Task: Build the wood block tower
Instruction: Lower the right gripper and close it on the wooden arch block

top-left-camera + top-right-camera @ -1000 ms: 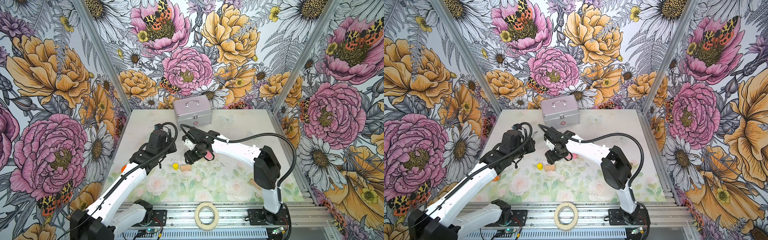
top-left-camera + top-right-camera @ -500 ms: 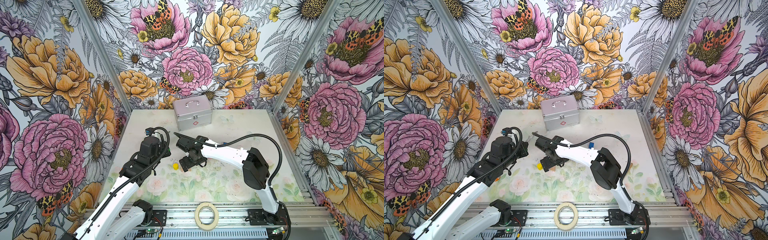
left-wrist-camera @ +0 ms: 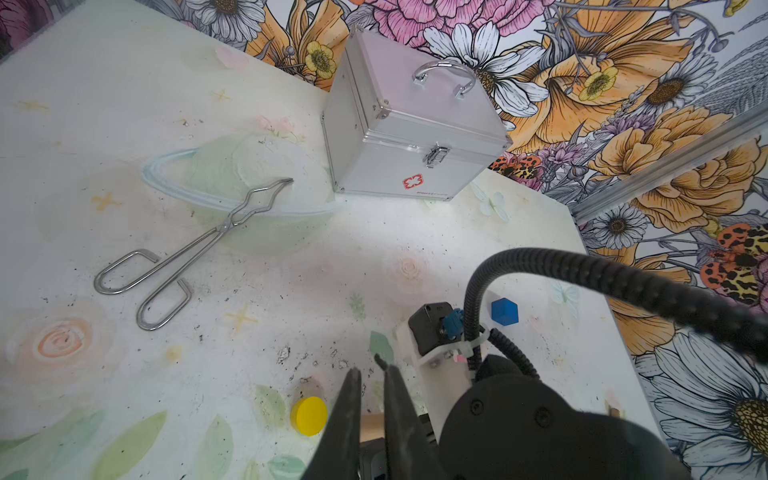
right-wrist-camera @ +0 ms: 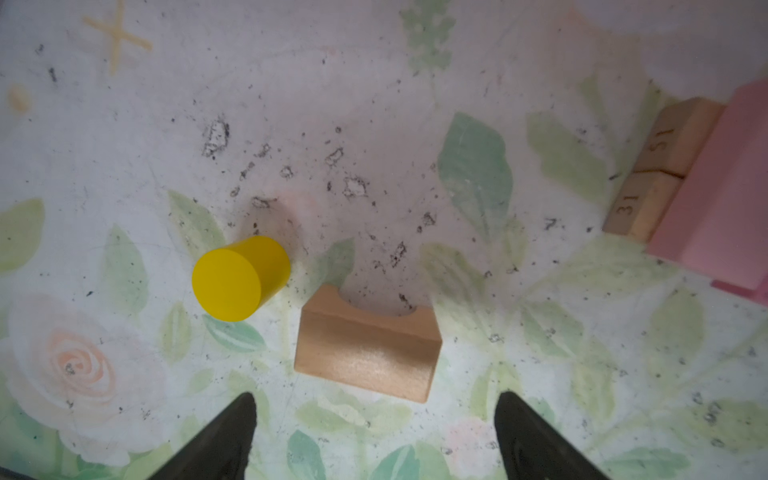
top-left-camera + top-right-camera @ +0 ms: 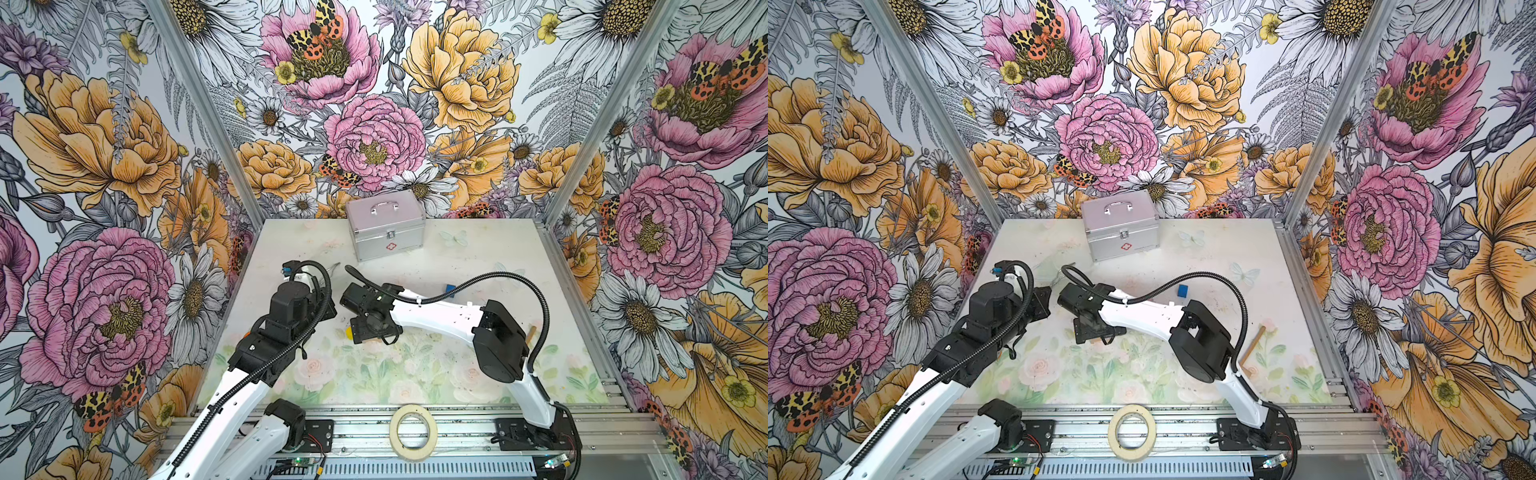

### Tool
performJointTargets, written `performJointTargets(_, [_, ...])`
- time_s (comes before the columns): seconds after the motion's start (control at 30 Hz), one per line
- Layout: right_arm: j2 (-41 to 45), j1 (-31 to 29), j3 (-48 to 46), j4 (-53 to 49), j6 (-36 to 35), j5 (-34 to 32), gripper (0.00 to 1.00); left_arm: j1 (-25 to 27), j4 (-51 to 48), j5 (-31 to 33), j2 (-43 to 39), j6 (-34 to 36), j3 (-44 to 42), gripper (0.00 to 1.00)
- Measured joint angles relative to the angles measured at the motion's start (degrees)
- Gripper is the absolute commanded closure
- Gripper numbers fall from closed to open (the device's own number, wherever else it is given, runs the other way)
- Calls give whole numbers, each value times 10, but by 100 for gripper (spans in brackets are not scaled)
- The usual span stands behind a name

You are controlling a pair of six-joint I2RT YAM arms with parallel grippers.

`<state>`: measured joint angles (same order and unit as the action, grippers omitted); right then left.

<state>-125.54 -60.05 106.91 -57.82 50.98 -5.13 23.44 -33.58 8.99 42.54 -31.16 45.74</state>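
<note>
My right gripper (image 4: 376, 399) is open and hangs just above a tan wood block with an arched notch (image 4: 368, 349), which lies flat on the table. A yellow cylinder (image 4: 239, 278) stands beside that block; in a top view the cylinder (image 5: 349, 332) peeks out next to the right gripper (image 5: 376, 332). A pink brick (image 4: 723, 195) rests on two numbered tan bricks (image 4: 665, 166) off to one side. A small blue block (image 5: 449, 289) sits alone behind the right arm. My left gripper (image 3: 372, 372) is shut, holds nothing, and points toward the right wrist.
A silver metal case (image 5: 386, 226) stands at the back centre. Metal tongs (image 3: 187, 257) lie on the table between the case and the left arm. A wooden mallet handle (image 5: 1252, 345) shows by the right arm's elbow. A tape roll (image 5: 413, 432) lies on the front rail.
The right gripper has moved left and forward, away from the pink brick stack, to above the tan block, and its jaws have opened. The left arm has drawn back toward the front left.
</note>
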Motion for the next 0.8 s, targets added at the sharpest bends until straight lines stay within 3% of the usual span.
performJointTargets(0.8, [-40, 0, 27, 5, 37, -20, 22, 0, 0, -5, -13, 0, -8, 85])
